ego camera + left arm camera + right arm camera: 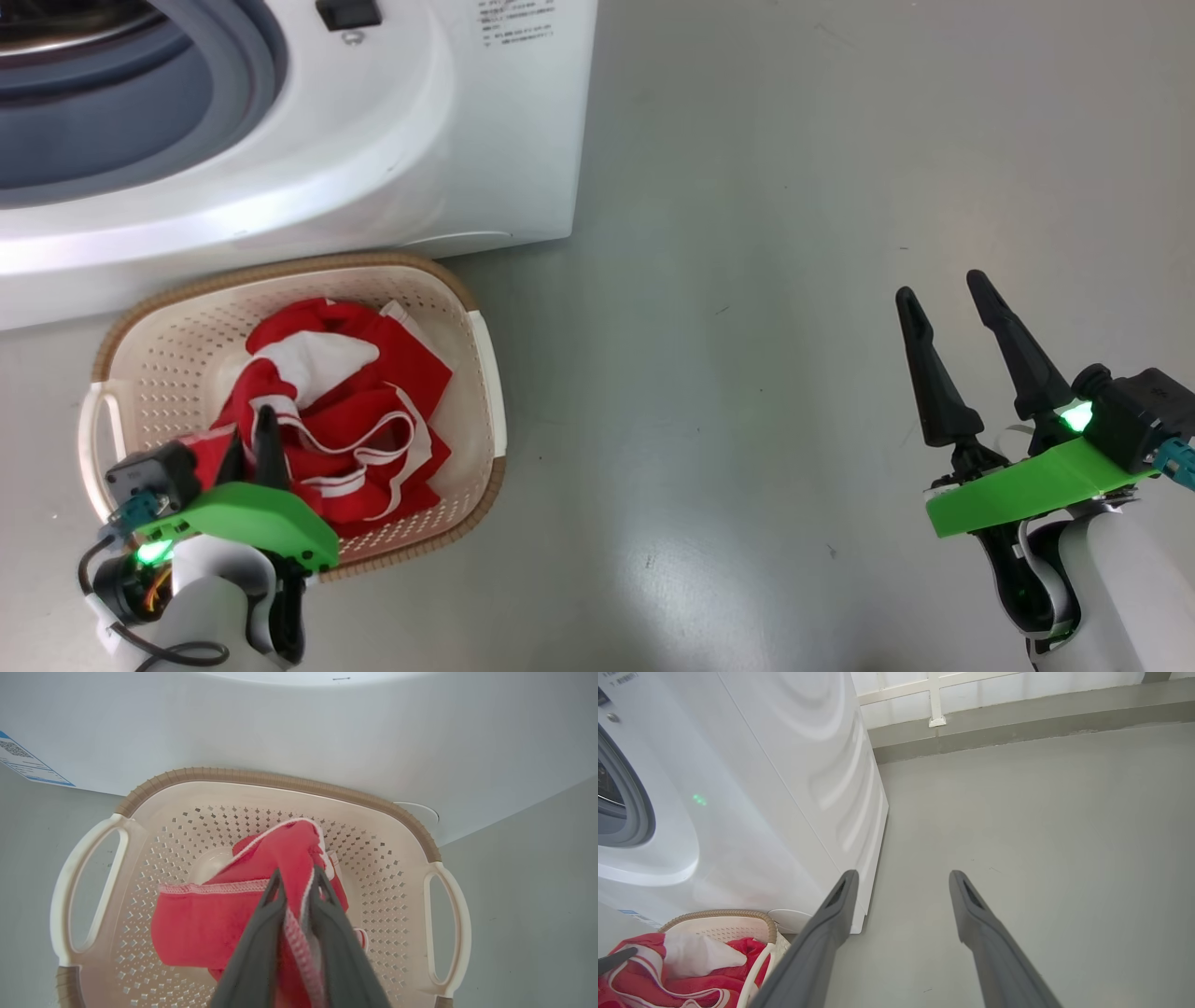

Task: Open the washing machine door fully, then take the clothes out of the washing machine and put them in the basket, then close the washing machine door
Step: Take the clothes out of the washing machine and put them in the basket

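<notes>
The red and white clothes (373, 392) lie heaped in the cream basket (280, 266) on the floor in front of the white washing machine (420, 121). My left gripper (250, 434) hangs over the basket's near end. In the left wrist view its fingers (297, 872) stand a narrow gap apart with a fold of the clothes (205, 924) caught between them above the basket (280, 780). My right gripper (941, 286) hovers open and empty over bare floor far to the right. The washing machine door is out of view, and the machine's mouth, with its grey rubber ring (233, 75), stands uncovered.
Grey floor (747, 373) stretches to the right of the machine and basket. In the right wrist view, my right gripper (903, 873) points past the machine's side panel (784, 788) toward a wall base with a white frame (936, 700). The basket rim (719, 913) shows at lower left.
</notes>
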Robot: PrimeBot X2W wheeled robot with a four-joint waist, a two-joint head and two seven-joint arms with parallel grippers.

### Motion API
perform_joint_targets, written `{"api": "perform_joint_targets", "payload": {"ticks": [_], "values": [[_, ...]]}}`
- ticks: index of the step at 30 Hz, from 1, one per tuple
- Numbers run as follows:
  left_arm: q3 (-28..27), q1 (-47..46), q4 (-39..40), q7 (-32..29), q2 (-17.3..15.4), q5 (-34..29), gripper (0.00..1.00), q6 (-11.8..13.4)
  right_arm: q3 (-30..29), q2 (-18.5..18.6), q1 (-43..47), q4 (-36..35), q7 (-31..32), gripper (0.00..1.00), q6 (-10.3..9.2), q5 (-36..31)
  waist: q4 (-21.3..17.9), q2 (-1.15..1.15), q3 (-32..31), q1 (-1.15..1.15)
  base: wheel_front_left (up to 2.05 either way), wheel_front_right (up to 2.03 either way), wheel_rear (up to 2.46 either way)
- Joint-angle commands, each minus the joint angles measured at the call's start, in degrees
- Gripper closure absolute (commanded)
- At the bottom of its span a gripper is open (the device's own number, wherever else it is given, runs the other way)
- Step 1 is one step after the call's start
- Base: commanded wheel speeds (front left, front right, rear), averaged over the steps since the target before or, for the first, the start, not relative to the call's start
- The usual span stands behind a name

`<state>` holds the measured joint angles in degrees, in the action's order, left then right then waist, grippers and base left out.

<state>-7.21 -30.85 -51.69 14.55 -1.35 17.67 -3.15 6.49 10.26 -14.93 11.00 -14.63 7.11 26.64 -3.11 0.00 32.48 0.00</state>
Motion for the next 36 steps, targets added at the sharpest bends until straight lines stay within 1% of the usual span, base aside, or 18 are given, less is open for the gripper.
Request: {"api": "perform_joint_targets", "payload": {"ticks": [1,2,3,4,5,6,7,14,23,29,36], "values": [[-1.53,0.56,0.4,0.45,-1.53,-0.41,0.67,-0.2,0.98,0.5,-0.04,-1.27,-0.37,0.0,0.37,-0.47,-0.03,0.0,-0.04,0.0,0.0,0.0,0.0],[-1.63,0.49,0.12,0.45,-1.53,-0.44,0.64,-0.29,0.97,0.45,-0.04,-1.22,-0.37,0.0,0.37,-0.49,-0.04,0.0,-0.11,0.0,0.0,0.0,0.0],[-1.68,0.44,-0.11,0.45,-1.53,-0.44,0.39,-0.37,0.96,0.39,-0.05,-1.17,-0.37,0.0,0.37,-0.52,-0.03,0.0,-0.18,0.0,0.0,0.0,0.0],[-1.72,0.37,-0.35,0.45,-1.53,-0.42,0.24,-0.44,0.95,0.34,-0.08,-1.13,-0.37,0.0,0.37,-0.53,-0.01,0.0,-0.23,0.0,0.0,0.0,0.0],[-1.73,0.27,-0.57,0.45,-1.53,-0.36,0.18,-0.53,0.93,0.31,-0.13,-1.1,-0.37,0.0,0.37,-0.53,0.04,0.0,-0.29,0.0,0.0,0.0,0.0],[-1.72,0.21,-0.75,0.45,-1.53,-0.29,0.02,-0.63,0.92,0.31,-0.16,-1.07,-0.37,0.0,0.37,-0.52,0.1,0.0,-0.39,0.0,0.0,0.0,0.0],[-1.69,0.18,-0.88,0.45,-1.53,-0.21,0.0,-0.71,0.93,0.32,-0.19,-1.04,-0.37,0.0,0.37,-0.52,0.16,0.0,-0.5,0.0,0.0,0.0,0.0],[-1.46,1.48,-0.1,0.45,-1.53,0.27,0.0,-1.28,1.24,0.5,0.41,-0.55,-0.37,0.0,0.37,-0.5,0.59,0.0,-2.58,0.0,0.0,0.0,0.0],[-1.63,4.48,3.77,0.45,-1.53,-0.47,0.0,-1.71,1.95,0.43,1.49,0.32,-0.37,0.0,0.37,-0.3,0.81,0.0,-6.62,0.0,0.0,0.0,0.0],[-1.75,7.22,8.42,0.45,-1.53,-1.72,0.0,-2.23,2.27,0.48,2.98,1.06,-0.37,0.0,0.37,-0.13,0.91,0.0,-10.36,0.0,0.0,0.0,0.0],[-2.32,11.13,15.87,0.45,-1.53,-3.24,0.0,-2.97,2.46,0.59,5.44,1.9,-0.37,0.0,0.37,0.06,0.96,0.0,-15.85,0.0,0.0,0.0,0.0]]}}
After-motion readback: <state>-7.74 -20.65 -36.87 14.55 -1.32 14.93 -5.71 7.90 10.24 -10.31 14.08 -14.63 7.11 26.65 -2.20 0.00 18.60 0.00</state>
